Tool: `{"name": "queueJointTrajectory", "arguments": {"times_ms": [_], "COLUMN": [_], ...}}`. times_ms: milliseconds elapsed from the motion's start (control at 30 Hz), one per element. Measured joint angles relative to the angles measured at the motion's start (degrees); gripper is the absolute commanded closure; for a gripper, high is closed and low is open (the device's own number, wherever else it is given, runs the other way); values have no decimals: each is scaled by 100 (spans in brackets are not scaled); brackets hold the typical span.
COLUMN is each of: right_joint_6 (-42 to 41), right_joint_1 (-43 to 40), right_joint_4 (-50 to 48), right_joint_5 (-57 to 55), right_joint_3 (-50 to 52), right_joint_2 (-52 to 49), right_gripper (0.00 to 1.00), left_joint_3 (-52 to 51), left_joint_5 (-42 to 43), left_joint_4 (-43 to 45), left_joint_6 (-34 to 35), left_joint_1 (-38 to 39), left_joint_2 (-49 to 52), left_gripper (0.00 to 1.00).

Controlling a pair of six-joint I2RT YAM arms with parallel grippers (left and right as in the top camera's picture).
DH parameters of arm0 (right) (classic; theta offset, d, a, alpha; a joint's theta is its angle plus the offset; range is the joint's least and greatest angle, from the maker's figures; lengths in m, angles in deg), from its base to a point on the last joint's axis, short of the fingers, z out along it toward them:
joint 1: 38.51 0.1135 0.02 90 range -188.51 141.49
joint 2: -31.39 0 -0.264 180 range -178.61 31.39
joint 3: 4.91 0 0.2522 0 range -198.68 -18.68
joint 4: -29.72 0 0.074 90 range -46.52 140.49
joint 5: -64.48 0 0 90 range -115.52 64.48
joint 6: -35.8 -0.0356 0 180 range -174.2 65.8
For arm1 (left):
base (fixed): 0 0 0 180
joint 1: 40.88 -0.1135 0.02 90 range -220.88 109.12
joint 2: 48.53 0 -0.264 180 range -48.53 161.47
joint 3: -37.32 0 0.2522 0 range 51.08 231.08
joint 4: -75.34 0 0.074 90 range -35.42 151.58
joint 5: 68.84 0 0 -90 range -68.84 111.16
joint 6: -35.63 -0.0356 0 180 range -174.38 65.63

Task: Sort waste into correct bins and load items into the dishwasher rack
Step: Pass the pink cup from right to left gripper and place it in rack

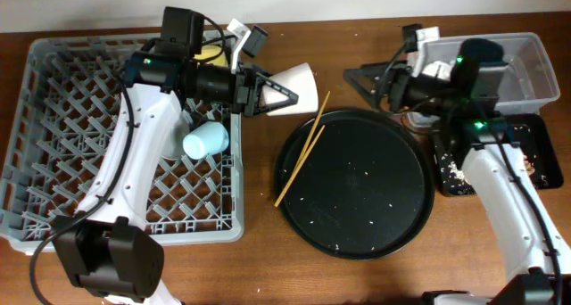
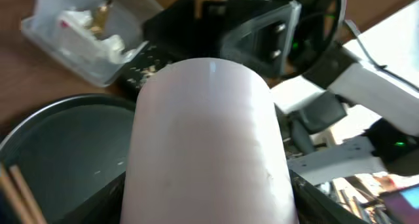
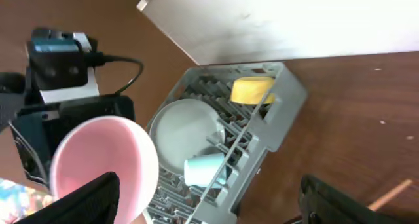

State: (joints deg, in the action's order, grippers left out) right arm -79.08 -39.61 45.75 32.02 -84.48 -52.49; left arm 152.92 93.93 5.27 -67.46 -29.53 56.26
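Gripping the pink cup (image 1: pixel 302 84) w/ left gripper (image 1: pixel 278 91) beside the rack (image 1: pixel 53 144), which holds plate (image 3: pixel 186 129), bowl (image 3: pixel 252 90) & blue cup (image 1: pixel 205 140), the robot has chopsticks (image 1: pixel 303 153) left to load; right gripper (image 1: pixel 360 86) gapes empty.

Overhead: even, diffuse room light, sharp except for slight blur on the moving arms. Only soft, short shadows on the counter (image 1: pixel 268 271) under both arms, and a dull sheen on the round black tray (image 1: pixel 357 207) just beside the left pincer (image 1: pixel 290 91). Left wrist: the pink cup (image 2: pixel 209 139) held in the pincer (image 2: pixel 209 207) is too close, so it's washed out pale with soft edges. Clutter beyond it is mildly blurred, with a green LED (image 2: pixel 396 144) glowing at right. Right wrist: right pincer (image 3: pixel 216 207) fingers (image 3: pixel 85 201) are dark and defocused, the wall above is bright, and the rack (image 3: pixel 291 93) ahead is fairly sharp.
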Motion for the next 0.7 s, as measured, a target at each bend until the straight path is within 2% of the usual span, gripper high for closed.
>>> {"name": "queueJointTrajectory", "arguments": {"times_ms": [33, 67, 100, 167, 233, 333, 433, 700], "right_joint_6": [17, 59, 195, 487, 728, 946, 1034, 1036], "right_joint_1": [-120, -162, -170, -170, -170, -170, -170, -170], "right_joint_4": [203, 444, 892, 1707, 2052, 2315, 2524, 2542], "right_joint_5": [37, 35, -76, -457, -684, -807, -1014, -1093], "right_joint_3": [-2, -15, -44, -63, -66, -68, -68, -68], "right_joint_2": [0, -2, -9, -31, -33, -33, -33, -33], "right_gripper": [11, 11, 11, 11, 11, 11, 11, 11], "left_joint_3": [0, 2, 2, 7, 7, 7, 17, 127], "left_joint_5": [-339, -1045, -2559, -4927, -6588, -7508, -7785, -8293], "left_joint_4": [0, -7, 7, -2, 4, 2, -35, -214], "left_joint_6": [0, 0, 9, 184, 278, 393, 413, 658], "left_joint_1": [-4, 2, 2, 7, -15, -31, -28, -127], "left_joint_2": [0, 0, 0, 2, 13, 363, 1043, 1134], "left_gripper": [37, 36, 36, 36, 36, 36, 36, 36]}}
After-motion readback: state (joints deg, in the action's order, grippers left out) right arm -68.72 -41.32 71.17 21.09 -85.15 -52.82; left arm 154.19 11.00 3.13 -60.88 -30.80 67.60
